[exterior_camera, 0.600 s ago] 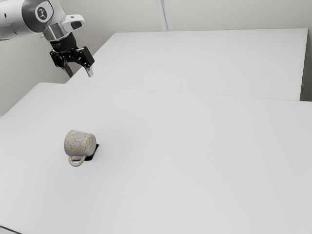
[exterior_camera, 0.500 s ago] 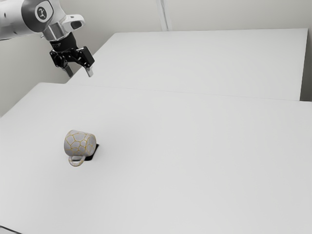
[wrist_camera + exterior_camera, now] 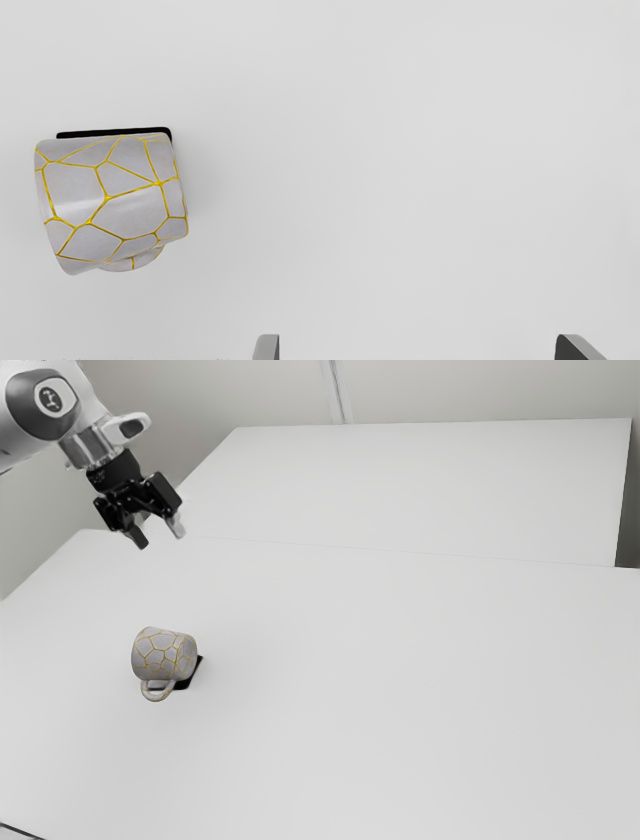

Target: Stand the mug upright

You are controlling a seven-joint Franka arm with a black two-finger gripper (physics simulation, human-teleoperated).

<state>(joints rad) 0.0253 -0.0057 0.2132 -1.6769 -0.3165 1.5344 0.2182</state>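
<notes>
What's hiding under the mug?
Something flat and black sticks out from under the mug. The mug covers the rest, so I can't tell what it is.

Sideways mug (image 3: 112,200), black object (image 3: 120,132) on table (image 3: 400,690)

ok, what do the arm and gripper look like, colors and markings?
The arm has a white, rounded shell, a dark grey section carrying a round, pale-ringed emblem, and a silvery collar near the hand. The gripper has a black, angular body; in the wrist view its fingertips show light grey surfaces, one with a dark face.
</notes>
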